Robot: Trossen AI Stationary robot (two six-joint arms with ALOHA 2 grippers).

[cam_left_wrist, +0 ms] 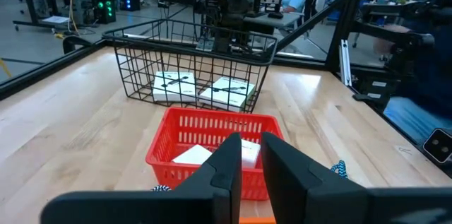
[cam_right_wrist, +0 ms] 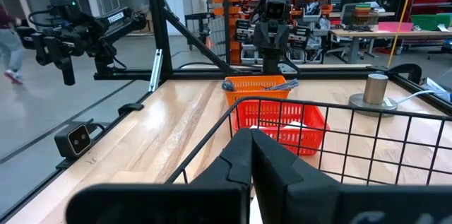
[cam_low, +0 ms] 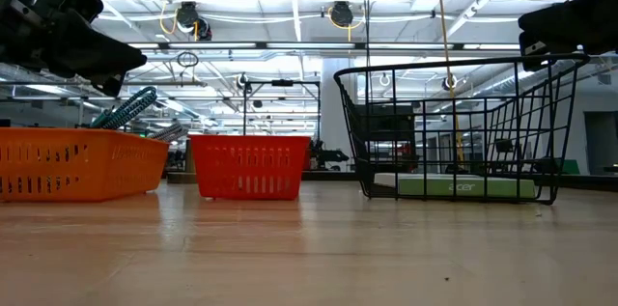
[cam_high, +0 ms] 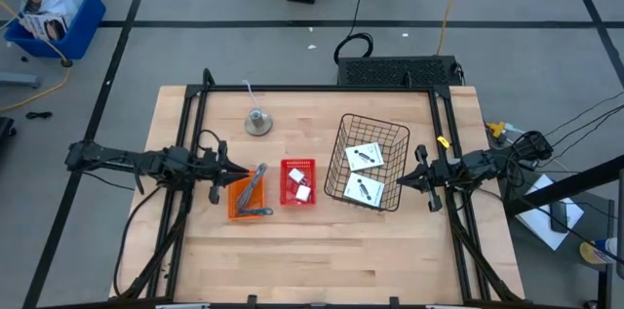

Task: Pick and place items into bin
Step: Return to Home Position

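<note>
Two bundled braided cables, grey and teal, lie slanted in an orange bin (cam_high: 237,204). Small white blocks (cam_high: 299,185) sit in the red bin (cam_high: 298,162) beside it. Two white boxes with black marks (cam_high: 367,156) (cam_left_wrist: 227,91) lie flat in the black wire basket (cam_high: 375,124). My left gripper (cam_high: 226,171) (cam_left_wrist: 251,155) hovers at the orange bin's left side, its fingers a narrow gap apart and holding nothing. My right gripper (cam_high: 402,180) (cam_right_wrist: 252,150) hangs shut and empty just right of the wire basket.
A round grey metal bell (cam_high: 258,122) with a white cable stands toward the far edge, behind the orange bin. The three containers stand in a row across the table's middle. Bare wood stretches along the near edge. People show in the room beyond.
</note>
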